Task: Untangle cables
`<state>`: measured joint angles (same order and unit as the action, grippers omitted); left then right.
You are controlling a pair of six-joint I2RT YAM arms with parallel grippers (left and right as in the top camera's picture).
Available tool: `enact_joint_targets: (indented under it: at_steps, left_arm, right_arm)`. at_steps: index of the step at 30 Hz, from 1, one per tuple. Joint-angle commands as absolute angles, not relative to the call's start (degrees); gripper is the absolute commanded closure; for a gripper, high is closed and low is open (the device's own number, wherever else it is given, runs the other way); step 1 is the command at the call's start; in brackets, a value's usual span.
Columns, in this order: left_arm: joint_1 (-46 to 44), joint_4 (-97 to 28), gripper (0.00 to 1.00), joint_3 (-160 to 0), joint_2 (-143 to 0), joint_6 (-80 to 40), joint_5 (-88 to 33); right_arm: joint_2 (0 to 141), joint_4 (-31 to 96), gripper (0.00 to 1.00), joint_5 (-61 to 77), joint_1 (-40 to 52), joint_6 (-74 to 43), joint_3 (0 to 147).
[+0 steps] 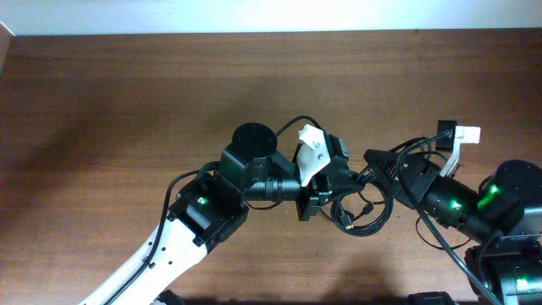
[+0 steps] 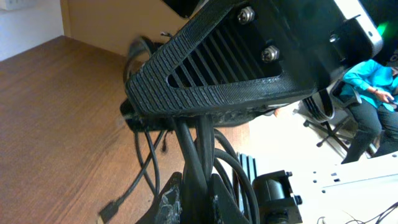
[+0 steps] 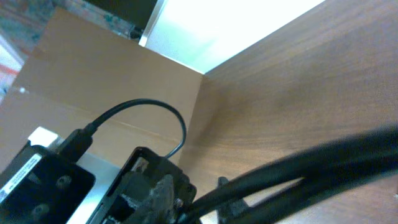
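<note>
1. the cables (image 1: 364, 216) are held up in the air above the middle of the worktop (image 1: 127, 102), a little right of centre. they form a loose black coil between the two arms.
2. the left gripper (image 1: 326, 193) reaches in from the lower left and meets the coil at its left edge.
3. in the left wrist view its jaws sit narrow at the bottom of the frame. two or three black cords are pinched between them and run straight up out of the grip.
4. the right gripper (image 1: 377, 165) comes in from the lower right and sits just beside the left one, at the top of the coil.
5. from the left wrist camera it shows as a ribbed black finger with the same cords coming out from under it.
6. in the right wrist view the cords run in from the right and end at the textured finger pad, so its jaws look closed on the cords. the far finger is mostly out of frame.
7. one plug (image 2: 111, 208) hangs free at a cord's end, low over the wood to the left of the held strands.
</note>
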<state>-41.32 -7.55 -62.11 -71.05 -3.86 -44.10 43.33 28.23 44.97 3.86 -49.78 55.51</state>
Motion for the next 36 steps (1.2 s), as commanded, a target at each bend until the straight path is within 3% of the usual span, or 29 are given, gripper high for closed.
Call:
enact_joint_targets:
  at_steps: [1, 3, 5, 6, 8, 9, 10, 31, 36]
  left_arm:
    - [-41.8, -6.9, 1.00, -62.8, -70.9, -2.7, -46.3]
    - [-41.8, -6.9, 0.91, -62.8, -70.9, -2.7, -46.3]
    - [-41.7, -6.9, 0.90, -62.8, -70.9, -2.8, -46.3]
    - [-41.7, -6.9, 0.83, -62.8, -70.9, -2.8, -46.3]
    - [-41.7, -6.9, 0.40, -62.8, -70.9, -2.8, -46.3]
    - [-41.7, -6.9, 0.05, -62.8, -70.9, -2.8, -46.3]
    - [-41.7, -6.9, 0.01, -62.8, -70.8, -3.0, -46.3]
    - [-37.8, -19.2, 0.01, -62.8, -67.5, -7.1, -39.3]
    - [-39.0, -19.9, 0.07, -62.8, -67.7, -7.4, -34.4]
  right_arm:
    - [43.1, 28.1, 0.96, 44.6, 4.1, -49.1, 55.7]
    - [43.1, 28.1, 0.96, 44.6, 4.1, -49.1, 55.7]
    - [43.1, 28.1, 0.96, 44.5, 4.1, -49.1, 55.7]
    - [43.1, 28.1, 0.96, 44.4, 4.1, -49.1, 55.7]
    - [43.1, 28.1, 0.96, 44.4, 4.1, -49.0, 55.7]
    - [43.1, 28.1, 0.96, 44.3, 4.1, -48.9, 55.7]
    - [43.1, 28.1, 0.96, 44.3, 4.1, -48.7, 55.7]
    - [44.1, 29.8, 0.96, 37.4, 4.1, -42.2, 55.7]
    - [45.6, 29.8, 0.96, 37.2, 4.1, -42.2, 55.7]
